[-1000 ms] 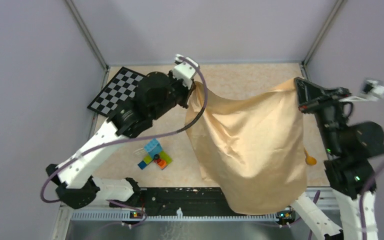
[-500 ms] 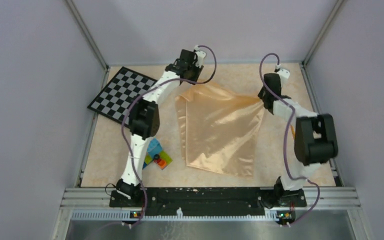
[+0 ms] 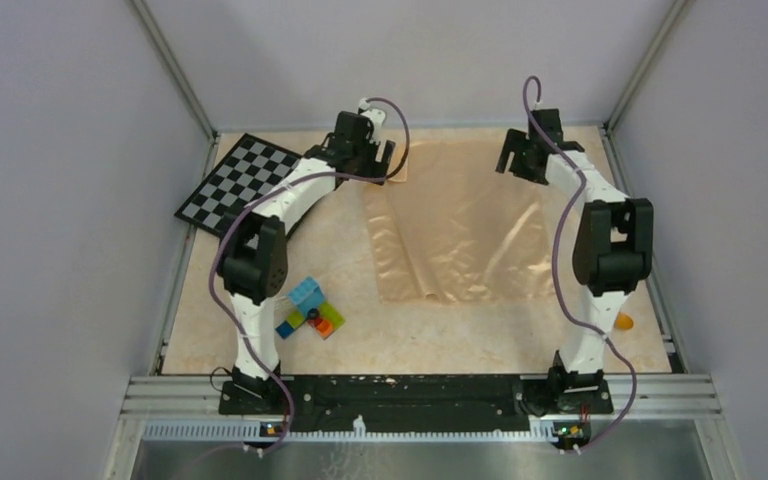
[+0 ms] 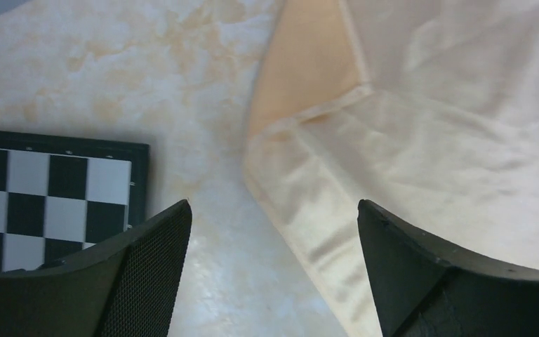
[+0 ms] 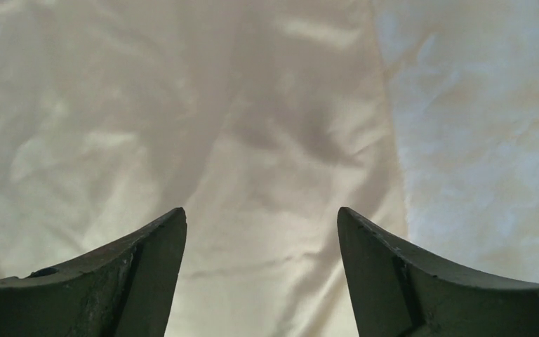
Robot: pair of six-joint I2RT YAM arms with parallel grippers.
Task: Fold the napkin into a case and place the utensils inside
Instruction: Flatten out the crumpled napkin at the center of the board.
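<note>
A second ago I held the napkin (image 3: 460, 225) up in the air between my two grippers; now it lies spread flat on the table (image 3: 260, 345), towards the far side. My left gripper (image 4: 274, 210) and right gripper (image 5: 261, 214) have both let go, jaws wide and holding nothing, each just above a far corner. I judge the spreading done and folding next, though the far-left corner is flipped over and a crease runs down the cloth. Counted: one napkin, two grippers, one board (image 3: 232, 186), one cluster of bricks (image 3: 309, 309). Of the utensils I see only one orange tip (image 3: 622, 321) near my right arm; the rest is hidden
</note>
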